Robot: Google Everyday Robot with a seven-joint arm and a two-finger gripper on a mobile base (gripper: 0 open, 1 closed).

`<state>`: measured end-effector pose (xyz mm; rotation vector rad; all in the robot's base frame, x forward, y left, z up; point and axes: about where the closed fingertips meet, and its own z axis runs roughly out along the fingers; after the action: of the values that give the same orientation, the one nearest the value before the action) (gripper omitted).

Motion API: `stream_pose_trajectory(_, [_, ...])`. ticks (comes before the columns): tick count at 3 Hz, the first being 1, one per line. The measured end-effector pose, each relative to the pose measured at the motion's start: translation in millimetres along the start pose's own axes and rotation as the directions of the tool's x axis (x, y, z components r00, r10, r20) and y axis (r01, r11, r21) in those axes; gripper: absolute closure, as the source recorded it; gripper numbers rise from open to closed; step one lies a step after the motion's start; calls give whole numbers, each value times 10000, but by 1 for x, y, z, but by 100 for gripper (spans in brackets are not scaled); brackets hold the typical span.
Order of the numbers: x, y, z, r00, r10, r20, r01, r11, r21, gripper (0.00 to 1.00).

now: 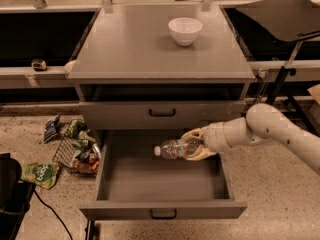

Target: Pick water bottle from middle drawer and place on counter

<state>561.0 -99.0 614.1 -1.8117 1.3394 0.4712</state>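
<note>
The water bottle (pixel 175 148) is a small clear bottle with a white cap pointing left. My gripper (pixel 196 145) is shut on its right end and holds it lying sideways, lifted above the floor of the open middle drawer (pixel 160 210), near the drawer's back right. My pale arm comes in from the right. The grey counter (pixel 125 49) is above, with a white bowl (pixel 185 30) toward its back right.
The closed upper drawer (pixel 162 114) sits just above the bottle. Snack bags and a wire basket (pixel 75 151) lie on the floor to the left. A dark side table (pixel 280 14) stands at the right, and a black object (pixel 12 194) at the lower left.
</note>
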Motion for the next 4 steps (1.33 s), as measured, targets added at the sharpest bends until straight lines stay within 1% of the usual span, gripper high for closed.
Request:
stream_pose_trajectory(1, [-50, -29, -55, 9968, -710, 356, 709, 9975, 41, 100])
stream_pose_trajectory(2, [-101, -54, -104, 9873, -1590, 10, 1589, 9872, 125, 100])
stream_pose_trajectory(3, [-101, -54, -104, 9873, -1590, 11, 1590, 9872, 125, 100])
stream_pose_trajectory(4, [-119, -77, -122, 9724, -2302, 384, 2278, 9720, 575, 100])
